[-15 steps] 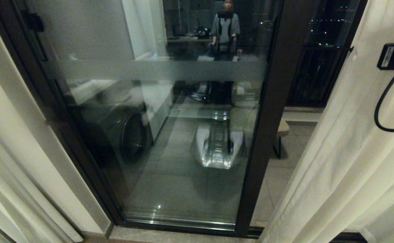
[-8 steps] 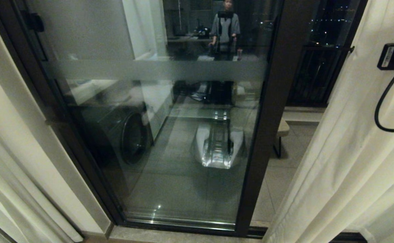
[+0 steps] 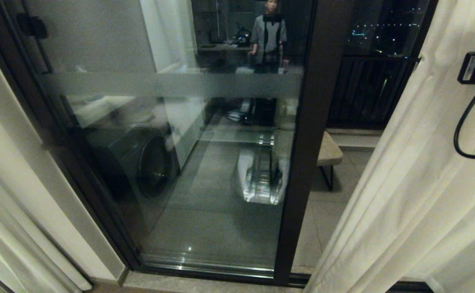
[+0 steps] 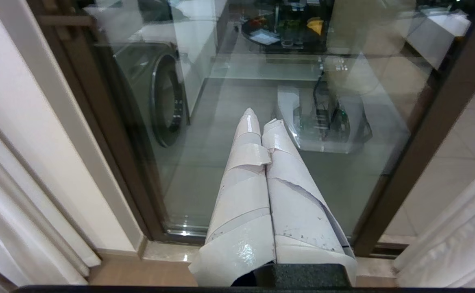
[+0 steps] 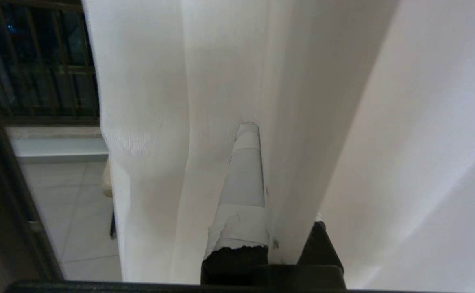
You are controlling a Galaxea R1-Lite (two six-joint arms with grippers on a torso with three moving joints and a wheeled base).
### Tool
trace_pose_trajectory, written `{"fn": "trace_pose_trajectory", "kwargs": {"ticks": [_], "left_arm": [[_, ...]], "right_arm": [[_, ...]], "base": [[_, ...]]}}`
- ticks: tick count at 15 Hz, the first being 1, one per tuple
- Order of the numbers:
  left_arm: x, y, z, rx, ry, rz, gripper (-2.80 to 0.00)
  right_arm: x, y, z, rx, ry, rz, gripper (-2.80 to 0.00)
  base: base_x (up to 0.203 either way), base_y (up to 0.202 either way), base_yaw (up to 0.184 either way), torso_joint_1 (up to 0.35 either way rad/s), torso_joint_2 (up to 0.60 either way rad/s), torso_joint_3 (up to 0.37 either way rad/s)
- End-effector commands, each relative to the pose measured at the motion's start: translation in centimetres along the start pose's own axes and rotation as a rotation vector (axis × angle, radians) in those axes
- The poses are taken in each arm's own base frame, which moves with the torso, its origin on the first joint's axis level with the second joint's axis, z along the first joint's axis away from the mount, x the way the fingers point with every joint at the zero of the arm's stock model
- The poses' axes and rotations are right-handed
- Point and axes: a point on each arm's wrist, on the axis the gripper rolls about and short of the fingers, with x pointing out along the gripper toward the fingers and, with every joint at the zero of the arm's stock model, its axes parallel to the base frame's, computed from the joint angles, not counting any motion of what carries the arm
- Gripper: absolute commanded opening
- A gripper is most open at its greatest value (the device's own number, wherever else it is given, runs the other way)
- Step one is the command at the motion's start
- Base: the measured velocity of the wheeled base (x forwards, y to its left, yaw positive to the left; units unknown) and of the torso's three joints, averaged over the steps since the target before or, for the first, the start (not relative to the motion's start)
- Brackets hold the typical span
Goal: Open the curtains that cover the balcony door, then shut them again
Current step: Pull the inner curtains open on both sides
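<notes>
Over on the right, right claw clamped onto a fold of the curtains, beside the uncovered balcony door. Left claw clenched empty, facing the glass.

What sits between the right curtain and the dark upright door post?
In the head view, a padded stool on pale balcony tiles, between the door post and right curtain.

Behind the glass a washing machine stands left, a stool right; a person's reflection shows up top.
</notes>
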Motion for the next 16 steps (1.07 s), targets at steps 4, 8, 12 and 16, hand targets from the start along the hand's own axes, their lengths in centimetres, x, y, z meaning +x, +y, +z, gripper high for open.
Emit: {"fn": "trace_pose_trajectory", "kwargs": {"ticks": [4,8,12,16], "left_arm": [[0.0,0.0,0.0,0.0,0.0,0.0,-2.8],[0.0,0.0,0.0,-0.002,-0.002,0.0,-2.8],[0.0,0.0,0.0,-0.002,-0.001,0.0,-2.8],[0.0,0.0,0.0,-0.003,-0.001,0.0,-2.8]], "right_arm": [[0.4,-1.9,-0.2,-0.007,0.003,-0.064,-2.8],[0.5,-2.5,-0.3,-0.011,0.005,-0.087,-2.8],[0.1,-2.8,-0.1,-0.013,0.003,-0.093,-2.8],[0.2,-3.3,-0.3,-0.018,0.009,-0.11,-2.8]], "base": [[0.0,-0.187,0.003,0.004,0.0,0.004],[0.0,-0.191,0.002,0.004,0.0,0.002],[0.0,-0.188,0.003,0.001,0.0,0.0],[0.0,-0.189,0.003,0.002,0.0,0.003]]}}
